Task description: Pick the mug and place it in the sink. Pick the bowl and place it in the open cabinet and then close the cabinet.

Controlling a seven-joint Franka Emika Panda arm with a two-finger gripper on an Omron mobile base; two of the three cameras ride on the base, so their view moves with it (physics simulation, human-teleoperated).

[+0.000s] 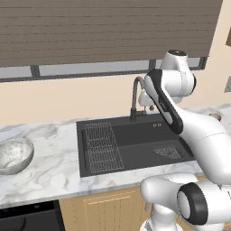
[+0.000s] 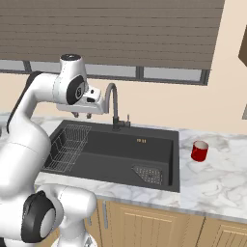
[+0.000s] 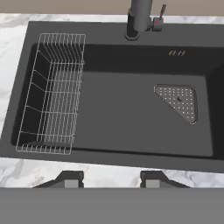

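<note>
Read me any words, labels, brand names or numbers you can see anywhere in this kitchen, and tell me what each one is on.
No readable text anywhere.
Sink: a few small orange marks on the back wall below the faucet, too small to read.
Mug, bowl, gripper: plain, no label or number.

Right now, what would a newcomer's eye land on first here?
The wide black sink set in the marble counter, with its wire rack at the left end and the white arm's gripper hanging near the sink's middle, jaws apart and holding nothing. Then the red mug right of the sink, and the marbled bowl far left.
</note>
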